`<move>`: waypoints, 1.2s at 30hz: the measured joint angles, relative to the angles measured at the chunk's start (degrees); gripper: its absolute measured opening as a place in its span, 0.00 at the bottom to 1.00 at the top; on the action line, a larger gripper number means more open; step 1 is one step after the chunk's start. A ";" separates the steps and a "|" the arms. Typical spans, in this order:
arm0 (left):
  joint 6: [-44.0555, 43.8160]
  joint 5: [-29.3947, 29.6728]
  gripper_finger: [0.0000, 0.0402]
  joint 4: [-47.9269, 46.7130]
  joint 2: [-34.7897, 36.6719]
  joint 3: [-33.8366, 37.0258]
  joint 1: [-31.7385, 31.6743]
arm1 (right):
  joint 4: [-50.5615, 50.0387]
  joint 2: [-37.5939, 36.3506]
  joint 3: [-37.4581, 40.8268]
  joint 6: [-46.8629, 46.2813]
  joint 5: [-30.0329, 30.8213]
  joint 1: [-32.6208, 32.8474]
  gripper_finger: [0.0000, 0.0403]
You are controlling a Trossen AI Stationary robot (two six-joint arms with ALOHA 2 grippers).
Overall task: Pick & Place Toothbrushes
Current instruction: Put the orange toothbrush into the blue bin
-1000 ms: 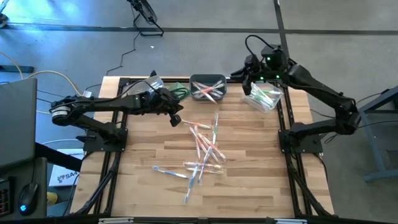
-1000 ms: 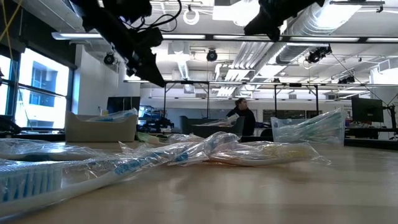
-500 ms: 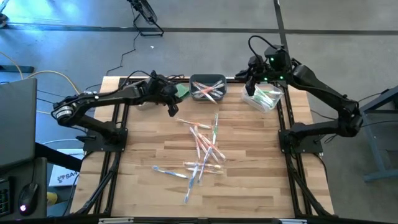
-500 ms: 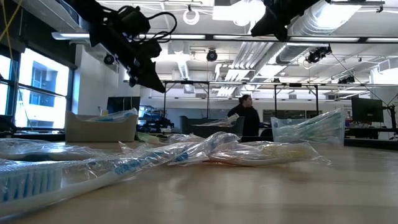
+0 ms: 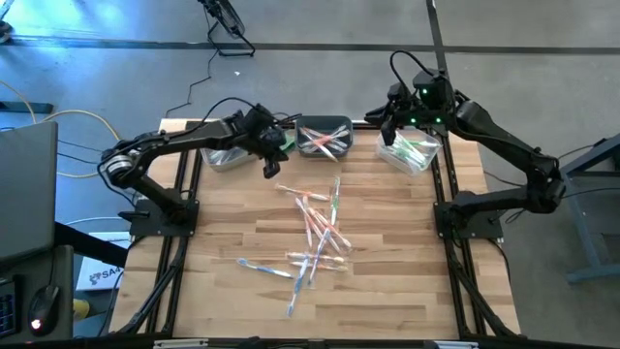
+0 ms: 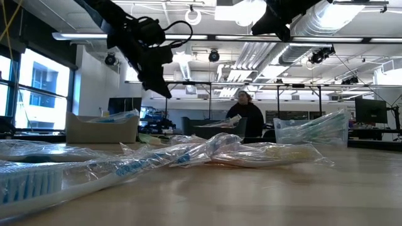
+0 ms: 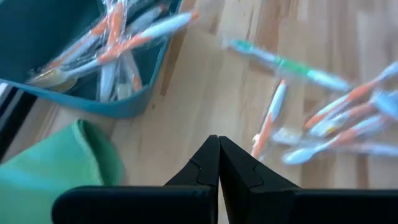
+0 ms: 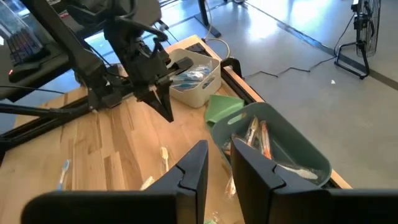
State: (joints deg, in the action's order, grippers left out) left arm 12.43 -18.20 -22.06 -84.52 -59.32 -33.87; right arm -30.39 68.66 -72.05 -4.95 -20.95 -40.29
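Some writing is legible. Left gripper, fingers pressed together and empty, hangs above the table near loose toothbrushes; right gripper, slightly parted, holds nothing.

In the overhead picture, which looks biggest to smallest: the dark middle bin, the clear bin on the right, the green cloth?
1. Clear bin, slightly the largest.
2. Dark bin, close behind; the two look nearly alike.
3. Green cloth, clearly smallest, though the left arm partly hides it.
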 joint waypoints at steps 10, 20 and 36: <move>3.89 3.45 0.00 -3.83 -0.93 -1.08 0.11 | -0.11 0.00 0.00 -0.02 1.82 0.43 0.15; 3.74 3.33 0.23 -3.85 -0.93 -1.08 0.13 | -0.13 0.00 0.00 -0.02 3.06 0.63 0.15; 1.24 0.26 0.30 -3.43 -1.44 -1.04 0.22 | -0.19 0.02 0.00 -0.02 3.04 0.66 0.15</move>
State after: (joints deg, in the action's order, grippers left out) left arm 13.67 -17.94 -25.48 -85.96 -60.36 -33.65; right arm -30.59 68.69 -72.05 -4.97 -17.91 -39.64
